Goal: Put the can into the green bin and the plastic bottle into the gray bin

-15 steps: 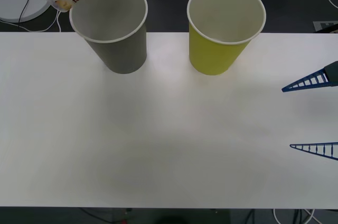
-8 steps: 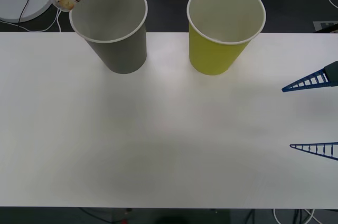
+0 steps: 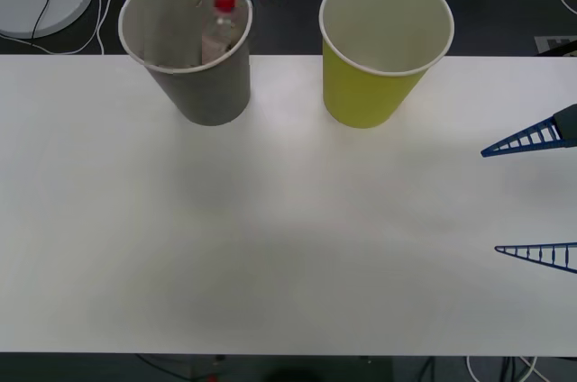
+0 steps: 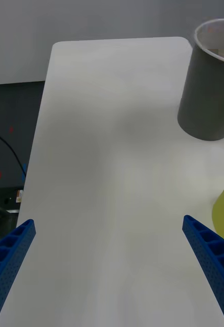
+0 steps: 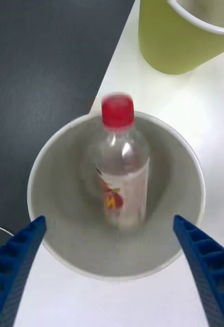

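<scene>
The plastic bottle [image 5: 121, 168] lies tilted inside the gray bin [image 3: 212, 94], red cap up against the bin's wall, free of any grasp. The left hand [image 5: 112, 265] hangs directly above the gray bin's mouth, pointing down into it, fingers spread wide and released. The right hand [image 3: 532, 197] waits high over the desk [image 3: 288, 247], well to the side of the green bin [image 3: 370, 94] away from the gray bin, fingers slanting downward, parted and empty.

White table [image 3: 288, 247], dark floor [image 3: 505, 4]
</scene>
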